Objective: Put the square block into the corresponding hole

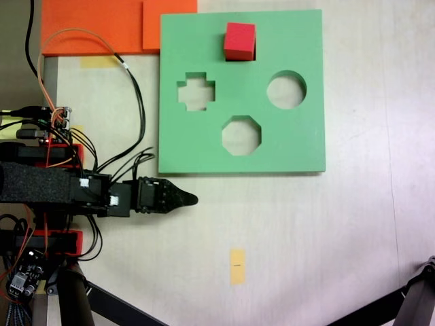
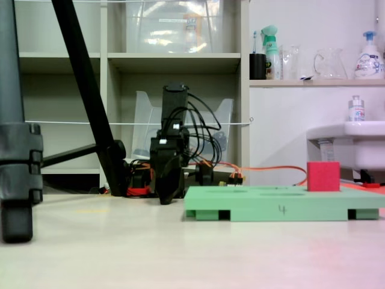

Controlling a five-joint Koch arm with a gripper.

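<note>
While the arm lies low over the table, you see one green foam board in both fixed views, pierced by shaped cutouts: from above you can count one cross-shaped cutout at left, one round cutout at right, and one octagonal cutout nearer the bottom edge of the picture. One square block, bright red, sits on the board's far side in the top-down fixed view, between the cross and the circle but farther up; whether it rests in a hole or only on the surface you cannot tell, though the low fixed view shows the cube standing well proud of the board toward its right end. One gripper points right, just below the board's lower left corner and well apart from the block; it holds nothing, and its jaws overlap for both cameras, so you cannot tell whether they are parted or closed. Two orange foam slabs lie side by side beyond the board's upper left corner. One small yellow tape mark lies on the table below the board.
</note>
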